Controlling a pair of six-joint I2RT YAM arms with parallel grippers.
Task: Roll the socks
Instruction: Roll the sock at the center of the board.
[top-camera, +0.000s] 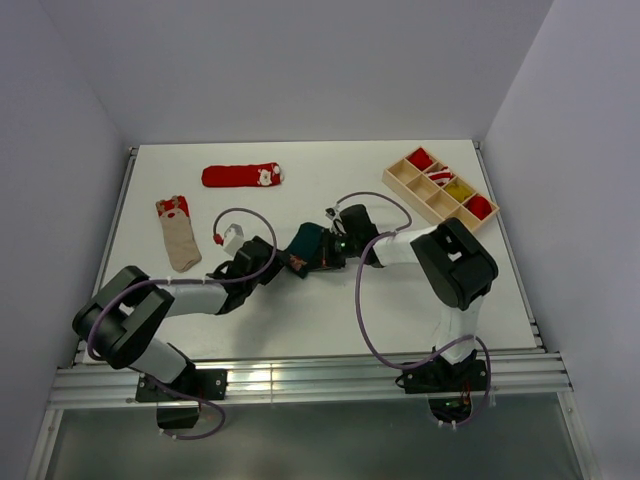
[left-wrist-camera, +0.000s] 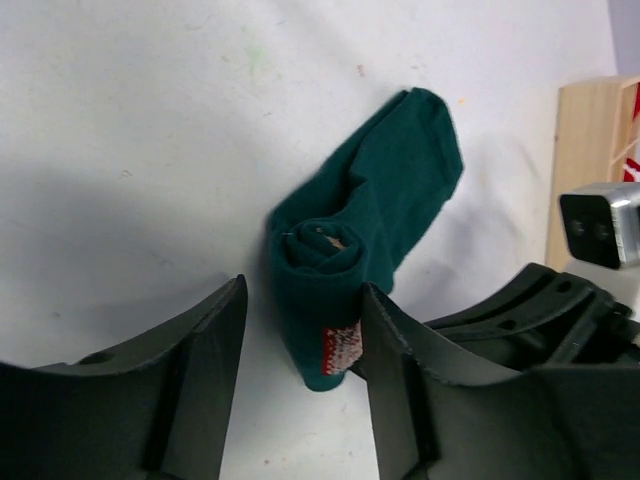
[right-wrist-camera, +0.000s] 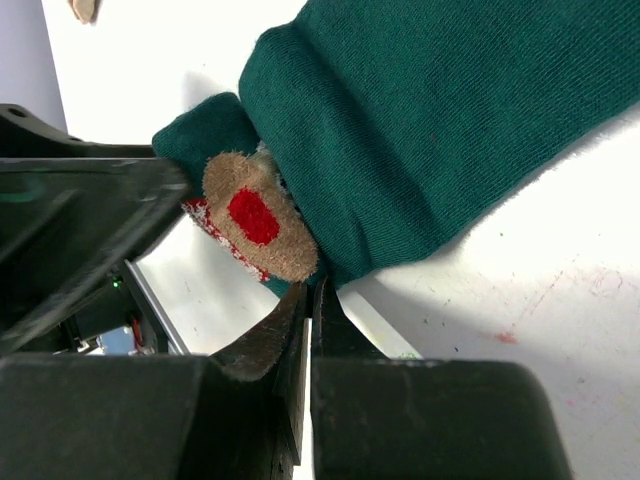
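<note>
Dark green sock (top-camera: 305, 243): lying mid-tabletop (top-camera: 340, 160) between the two arms, partly rolled. One end is wound into a coil (left-wrist-camera: 320, 240), and the rest is trailing flat away from it.

Left end effector (left-wrist-camera: 303, 290): standing wide and straddling the coil. One finger is touching its side and the other is apart, probably bracketing the roll to stop it unwinding.

Right end effector (right-wrist-camera: 308, 295): fingers pressed together, with the tip sitting at the coil's edge just under the tan patch with a red centre (right-wrist-camera: 258, 218). Whether cloth is pinched between them cannot be told. Likely pinning or nudging the roll from the opposite side.

Step in hand: seemingly mid-roll, with a good part of the sock not yet wound.

Next move: probably calling for turning the coil onward along the flat stretch while keeping it tight.

Risk: coil springing open if either side lets go.

Red sock (top-camera: 243, 176) and beige sock (top-camera: 178, 232): lying flat and unrolled, well apart from the arms.

Wooden divided tray (top-camera: 404, 180): sitting far right and holding rolled bundles in its compartments, presumably the place for finished rolls.
</note>
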